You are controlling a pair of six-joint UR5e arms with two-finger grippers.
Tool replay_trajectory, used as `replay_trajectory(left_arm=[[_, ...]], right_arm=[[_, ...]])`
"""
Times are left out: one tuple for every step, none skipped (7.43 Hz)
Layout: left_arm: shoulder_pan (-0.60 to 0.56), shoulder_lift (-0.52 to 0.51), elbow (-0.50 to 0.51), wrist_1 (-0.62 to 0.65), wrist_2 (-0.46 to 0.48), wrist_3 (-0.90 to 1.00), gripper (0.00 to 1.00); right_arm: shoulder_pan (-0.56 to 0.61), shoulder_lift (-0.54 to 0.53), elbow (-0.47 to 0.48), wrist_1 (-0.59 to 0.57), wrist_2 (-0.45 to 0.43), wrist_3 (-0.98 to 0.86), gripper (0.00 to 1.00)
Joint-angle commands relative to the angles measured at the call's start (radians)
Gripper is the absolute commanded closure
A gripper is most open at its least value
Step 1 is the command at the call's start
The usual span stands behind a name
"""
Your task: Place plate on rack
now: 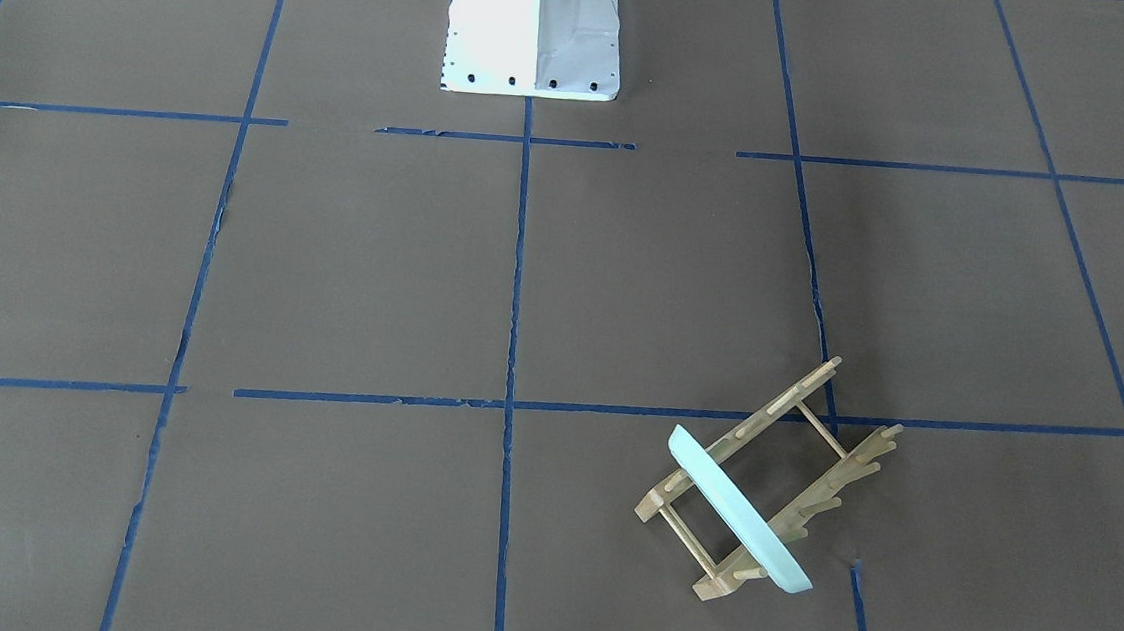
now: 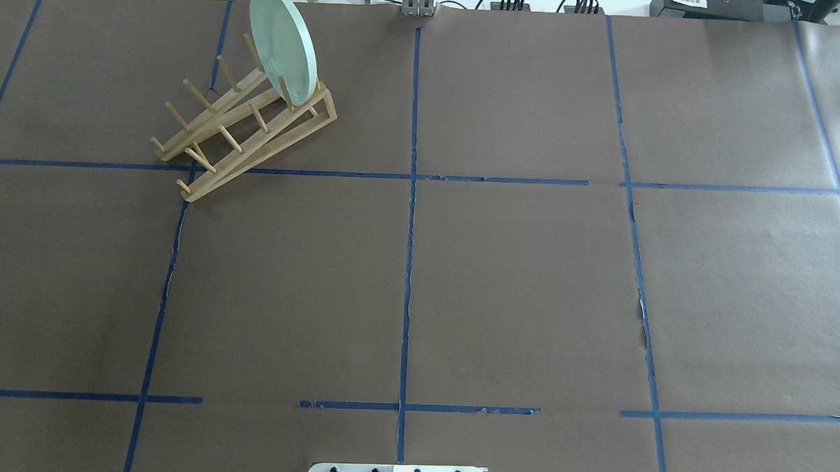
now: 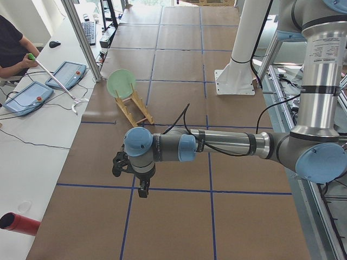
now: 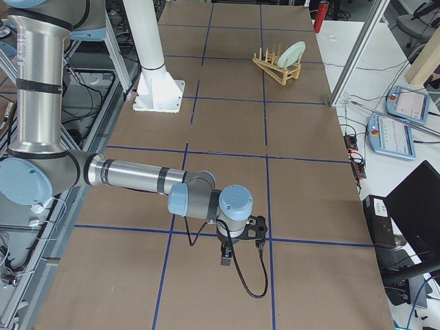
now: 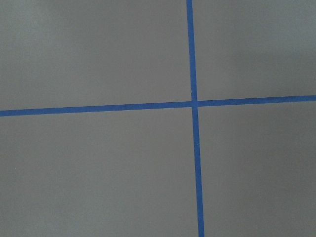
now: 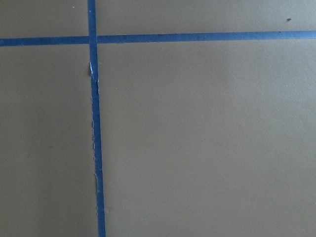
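One plate [image 2: 283, 46] stands on its edge in the rack [image 2: 245, 128]. It sits between the pegs at one end of the rack and leans a little. The plate is pale green and the rack is light wood. The rack lies slanted on the brown table [image 2: 516, 281], at the far side on the robot's left, across a blue tape line [image 2: 184, 186]. Both arms are well apart from it, raised well above the table. The left fingers [image 3: 143, 189] point down, and so do the right fingers [image 4: 225, 258]. They look too small, so I cannot tell if either pair is open or closed, but both are holding nothing.
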Motion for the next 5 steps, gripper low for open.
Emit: replay_trajectory(left_arm=[[0.001, 0.001, -0.009, 0.037, 0.000, 0.001, 0.00], [0.000, 0.000, -0.009, 0.041, 0.000, 0.001, 0.00], [0.001, -0.002, -0.014, 0.043, 0.000, 0.001, 0.00], [0.000, 0.000, -0.015, 0.043, 0.000, 0.001, 0.00], [-0.002, -0.002, -0.026, 0.043, -0.001, 0.001, 0.00]], right_arm=[[0.000, 0.000, 0.000, 0.000, 0.000, 0.000, 0.00], [0.000, 0.000, 0.000, 0.000, 0.000, 0.000, 0.00], [0.000, 0.000, 0.000, 0.000, 0.000, 0.000, 0.00], [0.000, 0.000, 0.000, 0.000, 0.000, 0.000, 0.00], [0.000, 0.000, 0.000, 0.000, 0.000, 0.000, 0.00]])
